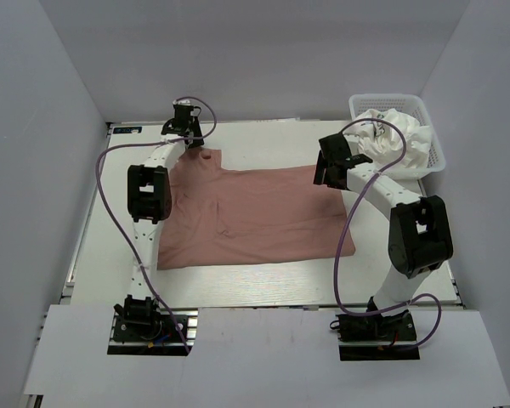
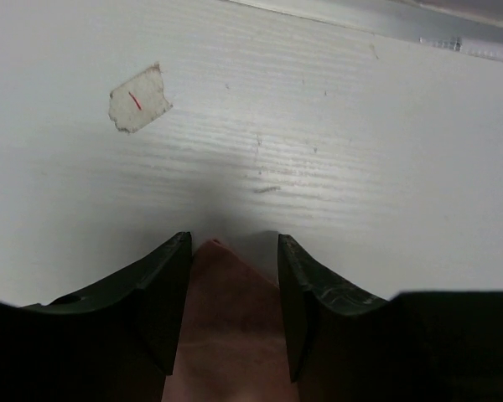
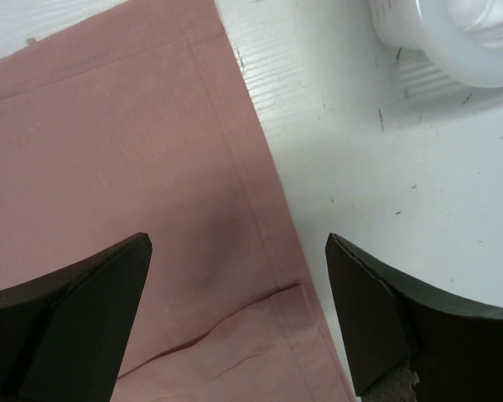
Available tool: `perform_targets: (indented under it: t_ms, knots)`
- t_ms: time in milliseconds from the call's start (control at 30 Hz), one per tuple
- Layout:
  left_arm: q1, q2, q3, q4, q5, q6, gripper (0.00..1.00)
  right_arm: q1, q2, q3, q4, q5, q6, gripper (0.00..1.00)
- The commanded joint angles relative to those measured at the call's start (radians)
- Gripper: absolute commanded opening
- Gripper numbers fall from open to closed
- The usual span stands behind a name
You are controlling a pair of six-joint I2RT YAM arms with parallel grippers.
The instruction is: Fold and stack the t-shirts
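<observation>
Fingers [image 2: 172, 276] of the left gripper [image 2: 233, 243], dark and curved, stand partly apart around a pointed corner of the dusty pink soft cloth t-shirt [image 2: 226, 318]; whether they pinch it I cannot tell. Past their tips lies the white wood-grained table [image 2: 335, 126] with a torn pale tape scrap [image 2: 138, 99]. The right gripper [image 3: 239, 243] gapes wide above the shirt's stitched hem. The shirt lies flat, long axis running from one gripper to the other. Beyond the right fingers, a white plastic mesh basket [image 1: 389, 99] holds crumpled white t-shirts [image 1: 399, 136].
</observation>
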Motion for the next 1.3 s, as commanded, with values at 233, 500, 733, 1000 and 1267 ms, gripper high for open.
perform_targets:
  t_ms: [233,500,733,1000,1267]
  knots:
    - [-0.007,-0.041,-0.095,-0.126,0.078,-0.022,0.34,-0.019,0.032,0.072,-0.006,0.023,-0.015,0.90]
    - [-0.007,-0.115,-0.122,-0.096,0.078,-0.022,0.00,-0.031,0.145,0.200,-0.016,0.003,-0.006,0.90]
    - [-0.007,-0.300,-0.213,0.030,0.080,-0.013,0.00,-0.040,0.335,0.462,-0.058,0.029,-0.018,0.90]
    - [-0.007,-0.504,-0.497,0.215,0.161,0.032,0.00,-0.068,0.596,0.736,-0.093,0.018,-0.012,0.90]
    - [-0.025,-0.637,-0.696,0.302,0.175,0.081,0.00,-0.086,0.701,0.817,-0.079,0.010,-0.014,0.90]
